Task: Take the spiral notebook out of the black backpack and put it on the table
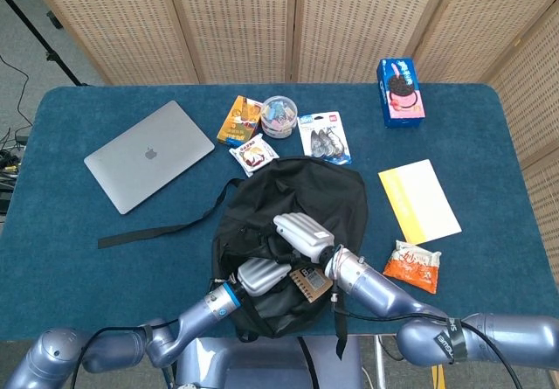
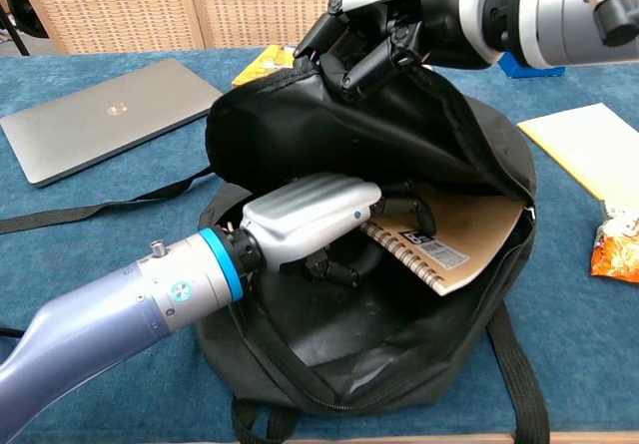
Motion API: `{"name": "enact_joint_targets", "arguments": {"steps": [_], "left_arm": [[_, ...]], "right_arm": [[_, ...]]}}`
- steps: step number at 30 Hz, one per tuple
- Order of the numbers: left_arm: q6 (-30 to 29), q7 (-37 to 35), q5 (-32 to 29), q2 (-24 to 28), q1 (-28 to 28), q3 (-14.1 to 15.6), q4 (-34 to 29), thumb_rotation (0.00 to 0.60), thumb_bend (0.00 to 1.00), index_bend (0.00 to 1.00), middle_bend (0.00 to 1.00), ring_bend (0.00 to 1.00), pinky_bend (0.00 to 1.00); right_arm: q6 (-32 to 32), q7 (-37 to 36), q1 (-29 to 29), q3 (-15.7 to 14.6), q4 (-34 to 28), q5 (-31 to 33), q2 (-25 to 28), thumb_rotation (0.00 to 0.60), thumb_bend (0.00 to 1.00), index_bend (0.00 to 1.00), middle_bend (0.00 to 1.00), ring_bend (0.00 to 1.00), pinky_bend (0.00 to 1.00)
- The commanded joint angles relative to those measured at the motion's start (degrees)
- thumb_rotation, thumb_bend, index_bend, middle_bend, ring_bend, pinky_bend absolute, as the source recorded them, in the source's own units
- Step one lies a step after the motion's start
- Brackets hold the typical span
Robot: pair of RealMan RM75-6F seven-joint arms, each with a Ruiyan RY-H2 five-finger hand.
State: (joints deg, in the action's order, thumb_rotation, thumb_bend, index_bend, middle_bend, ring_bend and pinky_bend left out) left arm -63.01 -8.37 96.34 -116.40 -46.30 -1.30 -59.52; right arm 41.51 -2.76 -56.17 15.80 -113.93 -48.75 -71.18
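Note:
The black backpack (image 2: 329, 135) lies in the middle of the table with its mouth open toward me. My right hand (image 2: 399, 15) grips the upper flap and holds it raised. My left hand (image 2: 310, 215) reaches inside, its fingers curled over the spiral edge of the brown spiral notebook (image 2: 469, 229), which is tilted and lifted off the bag's floor. From the head view the left hand (image 1: 262, 275) and right hand (image 1: 301, 234) sit close together over the backpack (image 1: 306, 188), with a corner of the notebook (image 1: 312, 282) showing at the opening.
A closed laptop (image 1: 148, 155) lies at the left, with a loose backpack strap (image 1: 157, 227) beside it. Right of the bag are a yellow sheet (image 1: 419, 200) and an orange snack bag (image 1: 412, 265). Snack packs and a blue cookie box (image 1: 400, 90) line the back.

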Motion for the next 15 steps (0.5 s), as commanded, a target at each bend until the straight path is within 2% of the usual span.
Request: {"name": "enact_joint_targets", "arguments": {"steps": [1, 3, 6, 9, 15], "left_arm": [[-2.6, -0.1, 0.6, -0.6, 0.7, 0.0, 1.2, 0.600, 1.00, 0.37, 0.19, 0.18, 0.30], [-5.2, -1.3, 1.3, -1.0, 1.7, 0.5, 2.5, 0.600, 1.00, 0.50, 0.32, 0.28, 0.38], [-7.0, -2.8, 1.9, -1.4, 2.3, 1.2, 4.0, 0.600, 1.00, 0.64, 0.42, 0.36, 0.45], [-8.4, -4.3, 2.5, -1.3, 3.0, 2.1, 4.9, 0.600, 1.00, 0.69, 0.46, 0.40, 0.47], [-10.6, -6.9, 3.1, 0.0, 4.4, 3.2, 4.7, 0.600, 1.00, 0.72, 0.48, 0.42, 0.49]], "right_arm": [[0.5, 0.0, 0.1, 0.0, 0.2, 0.1, 0.0, 0.600, 0.67, 0.67, 0.69, 0.58, 0.56], [1.6, 0.2, 0.3, -0.1, 0.8, 0.4, -0.1, 0.600, 0.67, 0.67, 0.69, 0.58, 0.56], [3.0, 0.6, 0.5, -0.3, 1.5, 1.0, -0.6, 0.600, 0.67, 0.67, 0.69, 0.58, 0.56], [5.3, 1.7, 0.6, -0.5, 2.3, 3.0, -1.4, 0.600, 0.67, 0.67, 0.69, 0.58, 0.56], [8.3, 3.8, 0.6, -0.7, 4.5, 7.1, -2.5, 0.600, 0.67, 0.67, 0.69, 0.58, 0.56]]}}
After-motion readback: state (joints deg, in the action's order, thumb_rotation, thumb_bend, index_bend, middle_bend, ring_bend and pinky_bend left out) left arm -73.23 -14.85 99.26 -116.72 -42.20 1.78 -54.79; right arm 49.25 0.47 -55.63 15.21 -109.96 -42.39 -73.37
